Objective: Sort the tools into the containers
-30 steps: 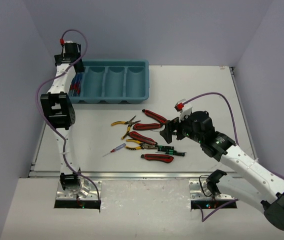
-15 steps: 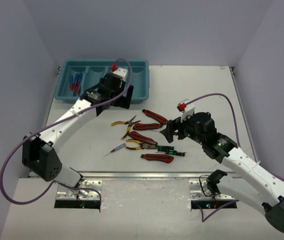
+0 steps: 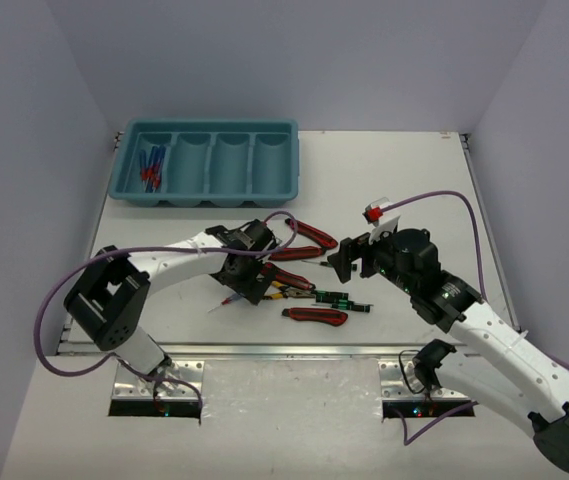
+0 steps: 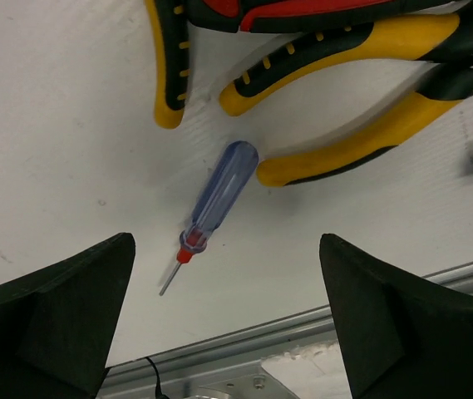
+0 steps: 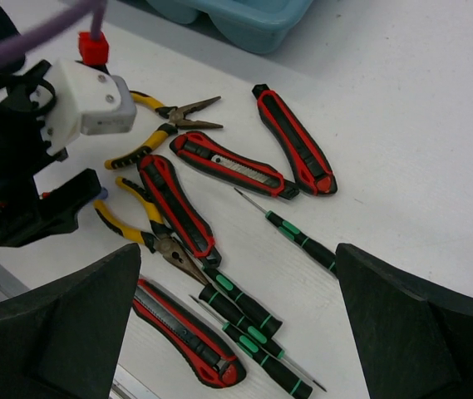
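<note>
The teal tray (image 3: 286,160) stands at the back left, with blue/red screwdrivers (image 3: 150,167) in its leftmost compartment. My left gripper (image 3: 247,277) is open and empty, low over a blue-handled screwdriver (image 4: 216,201) lying on the table beside yellow-handled pliers (image 4: 361,154). The screwdriver lies ahead of and between my fingers (image 4: 53,316). My right gripper (image 3: 348,258) is open and empty above the tool pile. Below it lie red-and-black utility knives (image 5: 295,141) and black-and-green precision screwdrivers (image 5: 241,301). A second pair of pliers (image 5: 166,121) lies further back.
More utility knives lie in the pile (image 5: 230,165) (image 5: 177,208) and nearest the front edge (image 3: 315,316). The metal front rail (image 4: 303,332) runs just in front of the screwdriver. The two grippers are close together over the pile. Three tray compartments hold nothing.
My left arm has swung from the tray down to the middle of the table and now hangs open over the blue screwdriver. My right gripper has barely moved.
</note>
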Motion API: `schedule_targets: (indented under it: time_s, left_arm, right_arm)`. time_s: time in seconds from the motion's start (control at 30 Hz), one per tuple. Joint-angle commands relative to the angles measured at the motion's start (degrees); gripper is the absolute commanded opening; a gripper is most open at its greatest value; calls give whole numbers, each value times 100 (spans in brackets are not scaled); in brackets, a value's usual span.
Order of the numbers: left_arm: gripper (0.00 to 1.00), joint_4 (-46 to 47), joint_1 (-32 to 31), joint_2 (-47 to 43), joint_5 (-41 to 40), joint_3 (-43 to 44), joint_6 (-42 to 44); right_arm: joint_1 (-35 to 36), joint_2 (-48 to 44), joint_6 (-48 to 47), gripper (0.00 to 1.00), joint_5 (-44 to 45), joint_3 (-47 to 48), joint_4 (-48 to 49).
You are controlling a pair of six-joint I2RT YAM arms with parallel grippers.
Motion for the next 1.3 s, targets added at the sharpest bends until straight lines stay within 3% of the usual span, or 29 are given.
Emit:
schedule_targets:
  time_s: [0.0, 0.3, 0.47, 0.63, 0.7, 0.93, 1.17, 1.27]
  left_arm:
    - [90, 127, -97, 456, -183, 87, -150]
    - [69, 327, 107, 645, -516, 24, -102]
    - [46, 390, 148, 963, -366, 16, -84]
    - [33, 449, 228, 1174, -181, -26, -90]
    - [22, 412, 228, 1216, -157, 11, -109]
    - [0, 16, 377, 600, -1004, 134, -404]
    - [0, -670, 577, -466, -2399, 822, -896]
    - [0, -341, 1177, -761, -2452, 1433, -749]
  right_arm:
    - [-1, -82, -11, 99, -34, -29, 256]
    - [3, -77, -9, 99, -198, -25, 249]
    - [-5, -84, -24, 99, -198, -34, 257]
    - [-3, -75, -25, 99, -219, -34, 262]
    - [3, -75, -22, 99, -216, -34, 265]
    - [3, -72, -20, 99, -224, -42, 274]
    - [-5, -2, -17, 99, -190, -33, 284]
    - [2, 65, -25, 99, -208, -7, 283]
